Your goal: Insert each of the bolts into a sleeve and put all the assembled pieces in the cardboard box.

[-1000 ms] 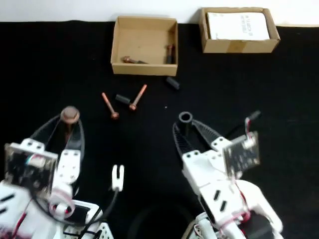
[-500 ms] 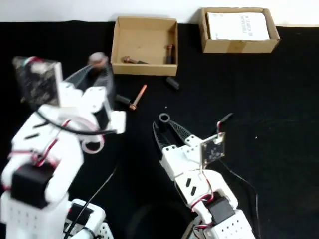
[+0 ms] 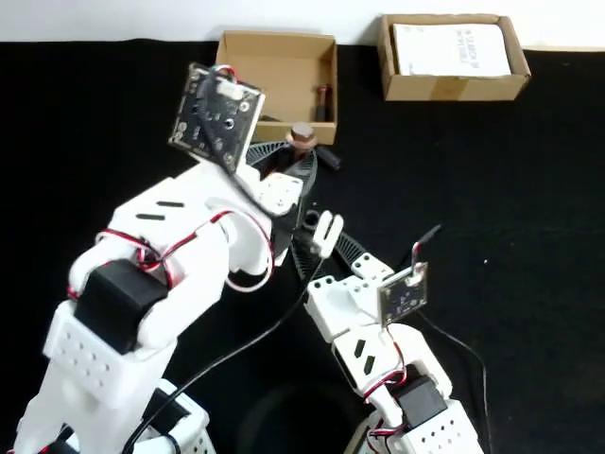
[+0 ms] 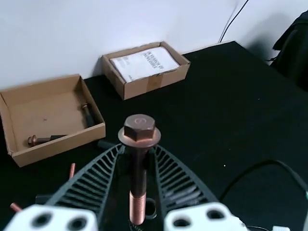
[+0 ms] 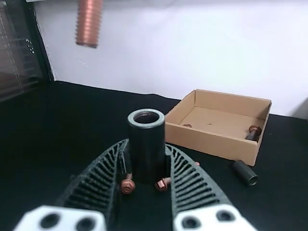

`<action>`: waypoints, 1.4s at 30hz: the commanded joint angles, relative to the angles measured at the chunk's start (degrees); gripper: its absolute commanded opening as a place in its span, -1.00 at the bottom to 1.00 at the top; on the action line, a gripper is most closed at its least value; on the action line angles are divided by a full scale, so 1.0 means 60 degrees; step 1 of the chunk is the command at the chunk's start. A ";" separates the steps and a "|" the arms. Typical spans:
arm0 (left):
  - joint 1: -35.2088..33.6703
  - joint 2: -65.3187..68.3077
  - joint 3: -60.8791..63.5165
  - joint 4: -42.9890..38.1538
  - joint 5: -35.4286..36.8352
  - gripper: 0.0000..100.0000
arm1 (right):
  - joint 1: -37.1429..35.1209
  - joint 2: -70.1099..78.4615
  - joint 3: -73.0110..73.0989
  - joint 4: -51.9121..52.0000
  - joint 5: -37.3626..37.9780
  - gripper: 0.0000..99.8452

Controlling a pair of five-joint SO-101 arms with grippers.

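Note:
My left gripper (image 4: 139, 150) is shut on a copper bolt (image 4: 139, 166), held upright with its hex head on top. In the high view this bolt (image 3: 302, 133) hangs over the table's middle. My right gripper (image 5: 146, 147) is shut on a black sleeve (image 5: 146, 144), open end up; the bolt's threaded tip (image 5: 89, 23) hovers above it and off to one side. From the left wrist, the sleeve (image 4: 150, 208) sits below the bolt's tip. The cardboard box (image 3: 255, 130) at the back holds two assembled pieces (image 4: 41, 139).
A second box (image 3: 452, 87) with a paper sheet stands at the back right. One loose sleeve (image 3: 327, 157) lies before the cardboard box. Two loose bolts (image 5: 162, 183) lie on the black table beneath the grippers. The left arm's body covers the left middle.
My left arm has swung from the front left up and across to the middle, carrying the bolt over the sleeve. The right gripper shifted slightly left with its sleeve.

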 commanded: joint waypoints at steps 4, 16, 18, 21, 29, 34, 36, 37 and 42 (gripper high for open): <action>0.0286 0.0007 -0.0066 -0.0352 0.0000 -0.98 | -0.0579 0.0007 0.1179 0.0007 0.0176 -0.98; 0.0418 -0.0066 0.0828 -0.0454 0.0029 -0.98 | -0.0916 -0.0007 0.1179 0.0432 0.0176 -0.98; 0.0418 -0.0447 0.1458 -0.0777 0.0029 -0.98 | -0.0916 -0.0007 0.1179 0.0432 0.0176 -0.98; 0.0198 -0.1516 0.2689 -0.1524 0.0029 -0.98 | -0.0916 -0.0007 0.1179 0.0432 0.0161 -0.98; -0.1062 -0.3905 0.4051 -0.2418 0.0000 -0.98 | -0.0916 -0.0007 0.1179 0.0462 0.0161 -0.98; -0.0564 -0.3993 0.4330 -0.2476 0.0029 -0.98 | -0.0916 -0.0066 0.1179 0.0447 0.0147 -0.98; -0.0505 -0.3993 0.4711 -0.2886 0.0029 -0.98 | -0.0916 -0.0066 0.1179 0.0432 0.0147 -0.98; -0.0505 -0.3993 0.4974 -0.3121 0.0029 -0.98 | -0.0916 -0.0081 0.1179 0.0432 0.0147 -0.98; -0.0491 -0.3978 0.5824 -0.4000 0.0015 -0.98 | -0.0916 -0.0095 0.1179 0.0432 -0.0469 -0.98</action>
